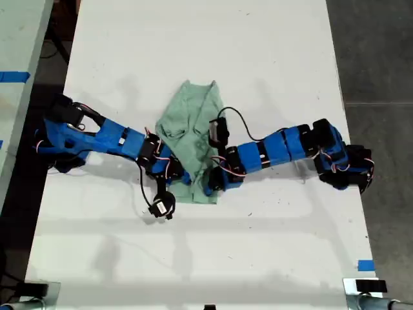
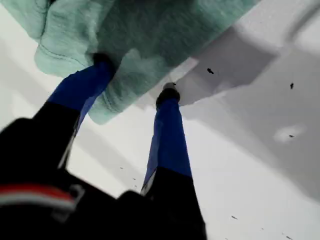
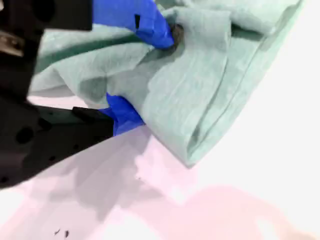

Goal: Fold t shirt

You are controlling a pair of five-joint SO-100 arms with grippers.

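Blue fingers [image 2: 167, 145] of my first gripper [image 2: 136, 76] stand spread apart: one tip is tucked in at the hem of the t shirt [image 2: 150, 30], the other rests on the bare white table [image 2: 260, 150] just beside the cloth. My second gripper [image 3: 150, 75] pinches a thick fold of the shirt, one finger on top and one beneath. In the exterior view the wrinkled mint-green shirt [image 1: 190, 129] lies near the middle of the table [image 1: 258, 51], with both arms meeting at its near edge.
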